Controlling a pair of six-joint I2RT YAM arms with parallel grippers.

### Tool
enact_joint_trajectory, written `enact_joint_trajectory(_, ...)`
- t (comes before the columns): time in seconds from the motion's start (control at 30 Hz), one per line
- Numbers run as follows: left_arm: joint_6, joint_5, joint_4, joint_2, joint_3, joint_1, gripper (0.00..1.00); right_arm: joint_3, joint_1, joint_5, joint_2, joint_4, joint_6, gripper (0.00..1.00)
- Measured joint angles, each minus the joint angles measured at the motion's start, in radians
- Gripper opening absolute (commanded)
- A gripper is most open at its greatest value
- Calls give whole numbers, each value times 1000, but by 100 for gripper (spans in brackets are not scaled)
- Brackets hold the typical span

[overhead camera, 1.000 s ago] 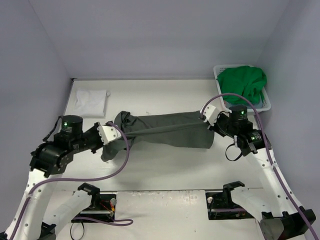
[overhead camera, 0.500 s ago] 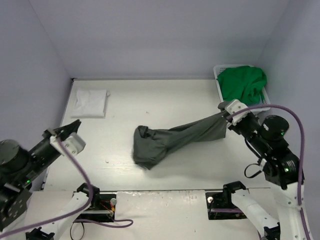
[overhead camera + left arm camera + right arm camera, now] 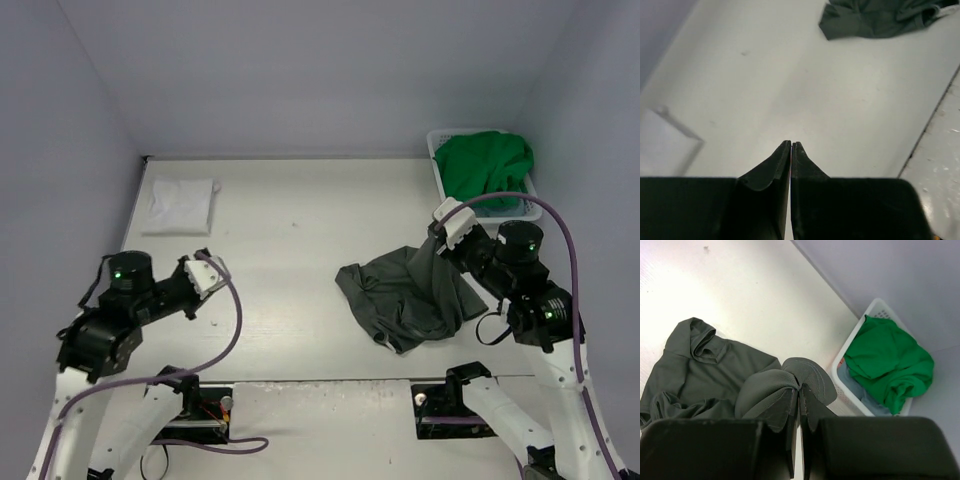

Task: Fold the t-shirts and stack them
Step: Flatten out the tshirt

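The right gripper (image 3: pixel 799 390) pinches an edge of the crumpled dark grey cloth shirt (image 3: pixel 405 300), which is heaped right of centre, likely so it can spread it for folding. The left gripper (image 3: pixel 791 146), closed and empty, hovers well apart.

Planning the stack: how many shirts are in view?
4: white shirt folded far left; grey shirt crumpled right; green shirt in the basket; blue-grey shirt beneath it. More may be hidden.

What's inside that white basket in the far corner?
A bright green shirt heaped on top, a bit of light blue-grey cloth peeking beneath it. Anything deeper in the basket is covered.
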Motion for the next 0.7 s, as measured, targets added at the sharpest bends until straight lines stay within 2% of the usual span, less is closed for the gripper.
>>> enact_joint_trajectory(0.13, -80, 63, 65, 61, -137, 0, 0, -1, 0, 6, 49, 2, 0, 0)
enact_joint_trajectory(0.3, -173, 115, 205, 204, -144, -51, 0, 6, 0, 49, 111, 28, 11, 0)
enact_joint_trajectory(0.37, -198, 130, 244, 269, -132, -81, 6, 26, 0, 79, 145, 40, 20, 0)
enact_joint_trajectory(0.53, -191, 130, 248, 451, -16, -195, 23, 91, 0, 179, 220, 91, 52, 0)
enact_joint_trajectory(0.7, -146, 95, 221, 633, 177, -349, 30, 138, 0, 283, 252, 123, 79, 0)
